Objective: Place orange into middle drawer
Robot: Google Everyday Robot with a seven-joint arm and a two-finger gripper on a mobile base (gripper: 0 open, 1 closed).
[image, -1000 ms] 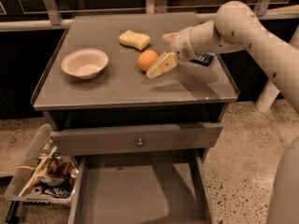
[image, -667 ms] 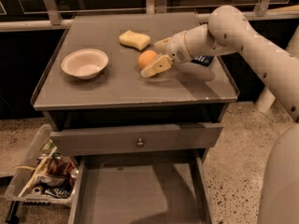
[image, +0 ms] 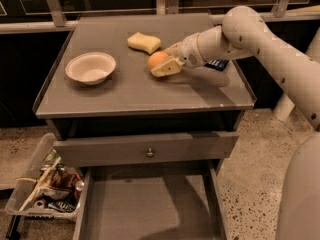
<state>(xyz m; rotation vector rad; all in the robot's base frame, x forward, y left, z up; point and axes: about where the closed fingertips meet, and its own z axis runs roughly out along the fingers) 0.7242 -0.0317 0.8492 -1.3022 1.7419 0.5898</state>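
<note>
The orange (image: 156,59) rests on the grey table top (image: 125,91), right of centre. My gripper (image: 165,59) has reached in from the right and is closing on the orange, with one cream finger (image: 166,68) at the orange's near side and the other behind it. The orange sits between them, still on the table. The middle drawer (image: 145,209) stands pulled out below the table, its wide flat floor bare.
A white bowl (image: 90,67) sits at the table's left and a pale yellow sponge (image: 144,42) behind the orange. A dark blue object (image: 218,64) lies under my arm. The drawer with the round knob (image: 149,153) sits above the open one. A bin of litter (image: 45,194) stands on the floor at left.
My gripper has moved left across the table top, from beside the orange to around it. The orange has hardly shifted.
</note>
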